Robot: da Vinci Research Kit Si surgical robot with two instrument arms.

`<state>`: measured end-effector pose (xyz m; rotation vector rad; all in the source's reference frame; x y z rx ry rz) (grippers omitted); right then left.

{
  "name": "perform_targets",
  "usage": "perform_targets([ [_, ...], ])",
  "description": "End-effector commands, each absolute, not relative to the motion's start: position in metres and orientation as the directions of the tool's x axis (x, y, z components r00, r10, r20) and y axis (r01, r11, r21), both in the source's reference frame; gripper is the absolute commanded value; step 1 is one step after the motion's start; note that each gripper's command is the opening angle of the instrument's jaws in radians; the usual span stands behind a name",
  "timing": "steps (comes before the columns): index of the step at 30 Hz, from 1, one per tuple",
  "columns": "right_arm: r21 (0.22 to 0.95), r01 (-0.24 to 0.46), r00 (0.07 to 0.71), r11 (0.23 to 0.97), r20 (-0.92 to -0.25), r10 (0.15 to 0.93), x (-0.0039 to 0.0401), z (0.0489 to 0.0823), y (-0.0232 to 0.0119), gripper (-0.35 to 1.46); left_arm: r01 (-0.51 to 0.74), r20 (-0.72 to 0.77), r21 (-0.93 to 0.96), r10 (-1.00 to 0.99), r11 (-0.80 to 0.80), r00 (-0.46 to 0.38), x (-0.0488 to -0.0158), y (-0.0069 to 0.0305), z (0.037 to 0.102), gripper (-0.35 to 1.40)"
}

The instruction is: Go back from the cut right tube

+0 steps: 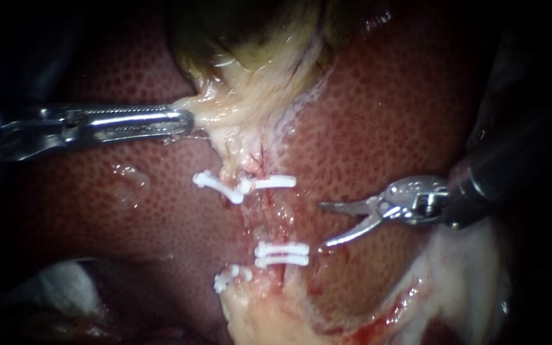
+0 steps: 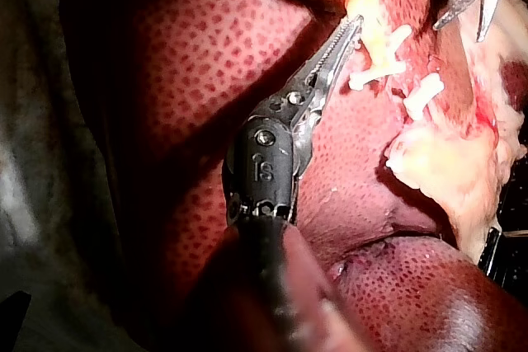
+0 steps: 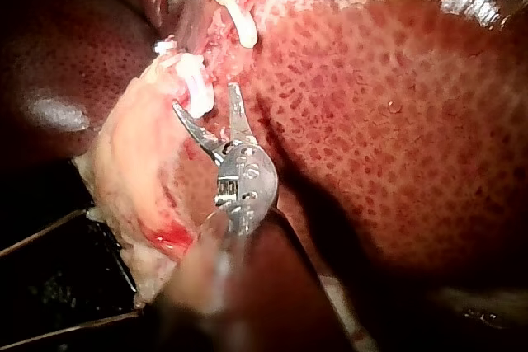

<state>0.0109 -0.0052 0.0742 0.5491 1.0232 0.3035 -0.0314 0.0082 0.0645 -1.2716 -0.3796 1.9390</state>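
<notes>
- Endoscope view: my right instrument (image 1: 322,225), a dark shaft ending in two thin silvery blade-like jaws, holds those jaws spread with nothing between them.
- The cut right tube (image 1: 269,214), a short, wet, pinkish strand, lies just ahead of my right jaw tips. It is parted between a single white plastic clip (image 1: 275,183) off one jaw tip and a stacked pair of white plastic clips (image 1: 282,254) off the other.
- My left instrument (image 1: 183,121), with long shiny slotted jaws, is clamped on the pale yellow fatty tissue (image 1: 237,102) beyond the tube, well apart from my right jaws.
- The mottled dark red liver (image 1: 416,115) lies under and beside my right jaws. I cannot tell whether either blade touches it.
- I judge the tube stumps to be soft, slippery, light and easily torn, sealed only by their clips.
- Backing away calls for no hold on the tube. If a hold were ever needed, I would take the fatty tissue beside it, never a stump or a clip.
- The open blade tips could snag the nearest clips, so I judge a straight retreat along my shaft to be safest.
</notes>
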Motion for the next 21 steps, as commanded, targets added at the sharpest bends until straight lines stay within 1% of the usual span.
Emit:
perform_targets([
  [1,0.552,0.011,0.492,0.834,-0.729,0.476,0.0107,0.0737,-0.0050,1.43,-0.439,-0.645,-0.612,0.736,-0.658,-0.205,-0.0314,0.0082,0.0645,-0.35],
  [7,0.503,0.003,0.478,0.864,-0.759,0.441,0.0101,0.0720,-0.0039,1.43,-0.439,-0.644,-0.611,0.736,-0.659,-0.208,-0.0315,0.0081,0.0648,-0.35],
  [11,0.469,-0.002,0.482,0.883,-0.774,0.411,0.0098,0.0713,-0.0034,1.43,-0.443,-0.643,-0.606,0.735,-0.661,-0.216,-0.0319,0.0078,0.0655,-0.35],
  [16,0.457,-0.024,0.479,0.889,-0.776,0.411,0.0093,0.0710,-0.0029,1.43,-0.444,-0.641,-0.600,0.732,-0.665,-0.230,-0.0328,0.0074,0.0671,-0.35],
  [21,0.455,-0.026,0.480,0.890,-0.775,0.411,0.0090,0.0710,-0.0029,1.43,-0.442,-0.628,-0.605,0.738,-0.662,-0.247,-0.0341,0.0071,0.0690,-0.35],
])
